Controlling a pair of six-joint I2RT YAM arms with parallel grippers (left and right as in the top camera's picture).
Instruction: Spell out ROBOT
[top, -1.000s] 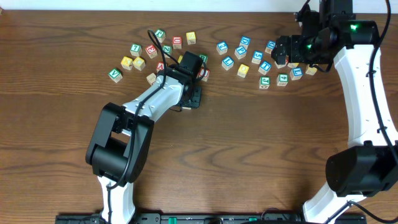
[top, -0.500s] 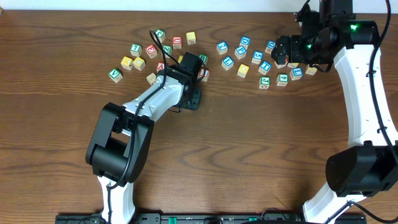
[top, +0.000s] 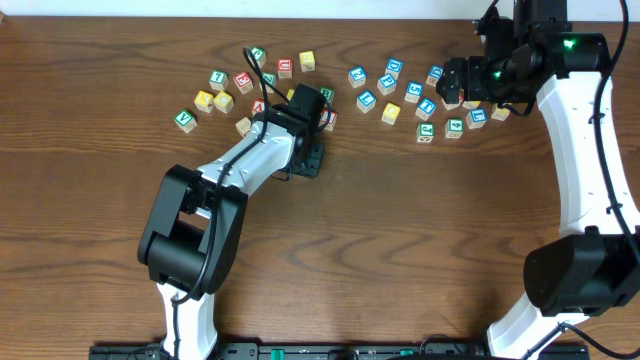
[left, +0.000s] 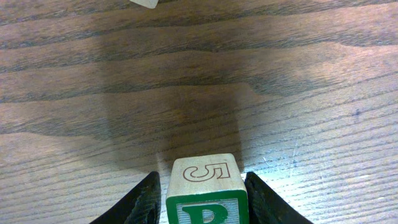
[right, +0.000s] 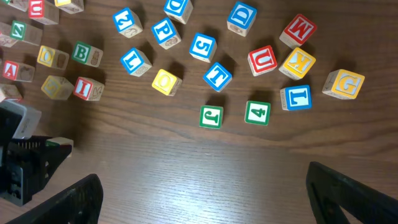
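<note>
1. Starting at the left, a left scatter (top: 225, 95) of letter blocks lies on the far side of the counter (top: 400, 250). The wood nearer than it is bare, with no row begun.
2. Just near of that scatter, the left fingers (left: 146, 202) are clamped on the B block (left: 205, 193), one on each side. It shows a green B on top and a 5 on its side. I cannot tell whether it rests on the counter or hangs just above it.
3. B is the middle letter, so it should probably go down on bare wood with room to its left for R and O, and to its right for O and T.
4. Lower it flat and square, the B face readable, then part the fingers slowly and lift straight up so that it does not twist.
5. At the right, the right fingers (right: 74, 199) are spread wide apart, holding nothing, above the right scatter (top: 420, 100). A yellow block (right: 166, 81) with a round letter and a blue T block (right: 217, 76) look like likely next picks.
</note>
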